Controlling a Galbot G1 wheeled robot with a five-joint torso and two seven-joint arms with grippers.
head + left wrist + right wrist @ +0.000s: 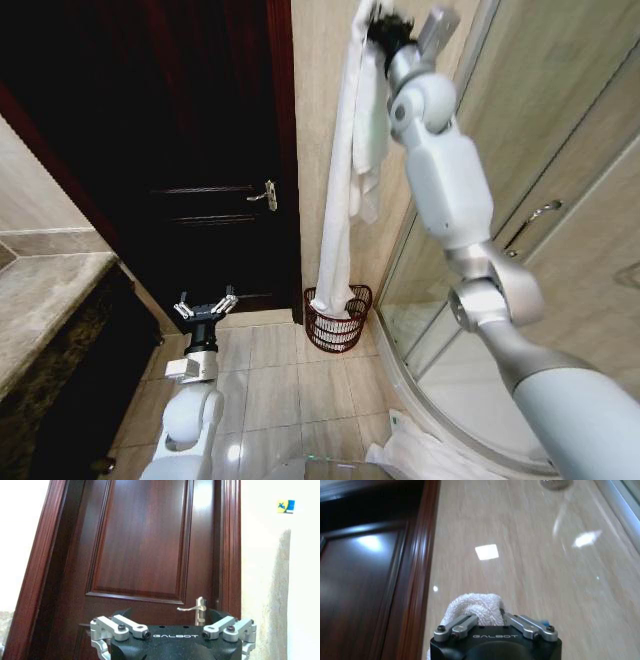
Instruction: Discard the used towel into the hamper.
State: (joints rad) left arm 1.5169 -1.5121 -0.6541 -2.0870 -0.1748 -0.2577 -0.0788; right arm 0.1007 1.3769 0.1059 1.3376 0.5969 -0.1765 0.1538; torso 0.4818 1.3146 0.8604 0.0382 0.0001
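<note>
White terry towel (345, 180) hangs limp from our right gripper (385, 28), clamped on its top fold high by the wall, its tail dipping into the hamper (337, 320). Soft and light, we judge. Our left gripper (205, 307) waits low, fingers spread.

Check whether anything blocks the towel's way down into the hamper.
Nothing visible does. The right gripper holds the towel high against the wall, and its lower end already hangs into the open hamper. The left gripper waits low, off to the side.
</note>
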